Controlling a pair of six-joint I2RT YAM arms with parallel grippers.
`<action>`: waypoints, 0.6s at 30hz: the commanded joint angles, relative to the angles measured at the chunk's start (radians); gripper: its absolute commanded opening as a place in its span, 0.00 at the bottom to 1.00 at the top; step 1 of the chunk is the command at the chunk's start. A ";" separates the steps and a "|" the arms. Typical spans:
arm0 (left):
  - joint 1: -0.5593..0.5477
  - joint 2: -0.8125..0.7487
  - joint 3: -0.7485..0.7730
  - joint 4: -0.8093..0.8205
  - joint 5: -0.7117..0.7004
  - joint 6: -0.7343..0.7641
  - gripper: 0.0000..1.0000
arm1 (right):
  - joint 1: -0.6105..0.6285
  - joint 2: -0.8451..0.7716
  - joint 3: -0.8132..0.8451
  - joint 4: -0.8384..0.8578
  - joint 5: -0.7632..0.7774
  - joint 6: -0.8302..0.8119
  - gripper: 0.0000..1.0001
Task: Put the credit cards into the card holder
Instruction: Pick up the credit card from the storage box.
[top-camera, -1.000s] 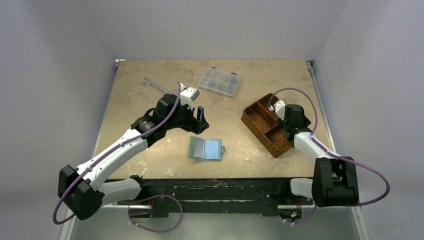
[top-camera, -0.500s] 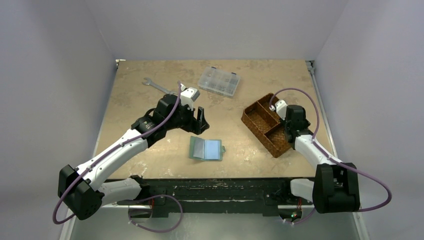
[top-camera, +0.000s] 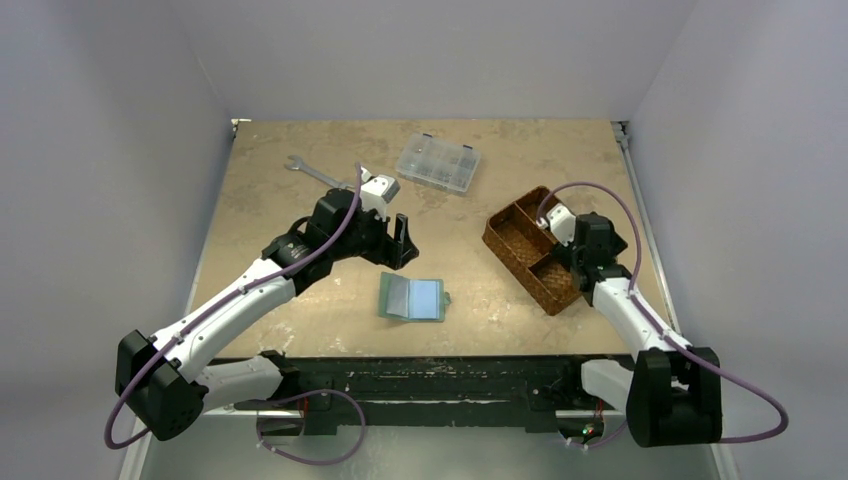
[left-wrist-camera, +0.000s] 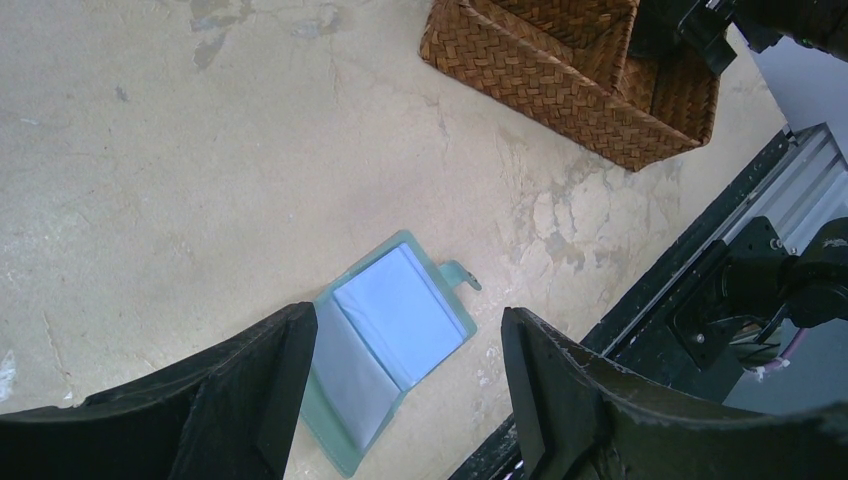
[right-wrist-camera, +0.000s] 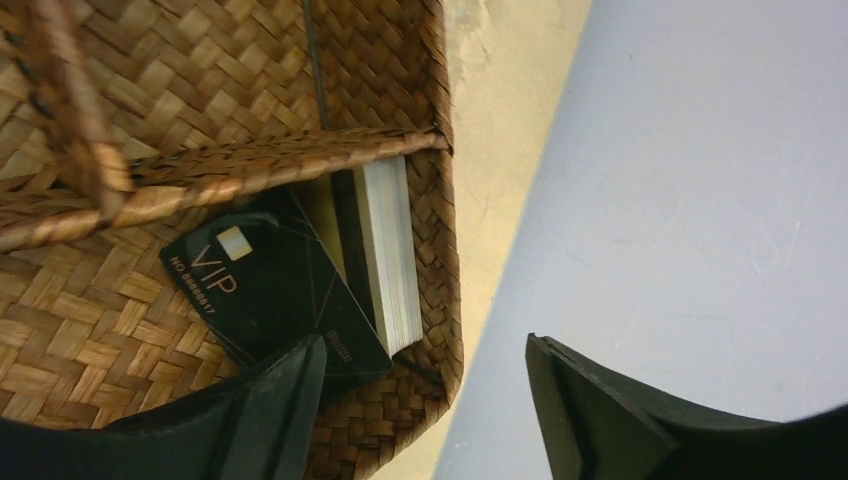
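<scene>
The card holder (top-camera: 412, 297) lies open on the table near the front, sage green with pale blue clear pockets; the left wrist view shows it (left-wrist-camera: 395, 335) between my fingers, below them. My left gripper (top-camera: 400, 243) hovers just behind it, open and empty (left-wrist-camera: 410, 400). The credit cards sit in the near right compartment of the brown woven basket (top-camera: 522, 243): a stack standing on edge with whitish edges (right-wrist-camera: 385, 255) and a black VIP card (right-wrist-camera: 270, 290) leaning on it. My right gripper (top-camera: 575, 265) is open above that compartment (right-wrist-camera: 420, 400), holding nothing.
A clear plastic compartment box (top-camera: 437, 163) and a wrench (top-camera: 312, 170) lie at the back of the table. The basket (left-wrist-camera: 570, 60) stands at the right, close to the table's right edge and the side wall (right-wrist-camera: 700, 200).
My right arm has shifted a little to the right and nearer over the basket's near compartment. The left arm and the card holder have not moved.
</scene>
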 joint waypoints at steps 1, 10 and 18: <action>-0.009 -0.023 -0.003 0.014 -0.004 0.022 0.72 | 0.009 -0.037 -0.018 -0.049 -0.132 -0.057 0.85; -0.009 -0.023 -0.003 0.013 -0.010 0.024 0.72 | 0.008 0.072 0.037 -0.097 -0.229 -0.014 0.93; -0.011 -0.023 -0.003 0.010 -0.016 0.026 0.72 | 0.009 0.114 0.004 -0.034 -0.168 -0.019 0.99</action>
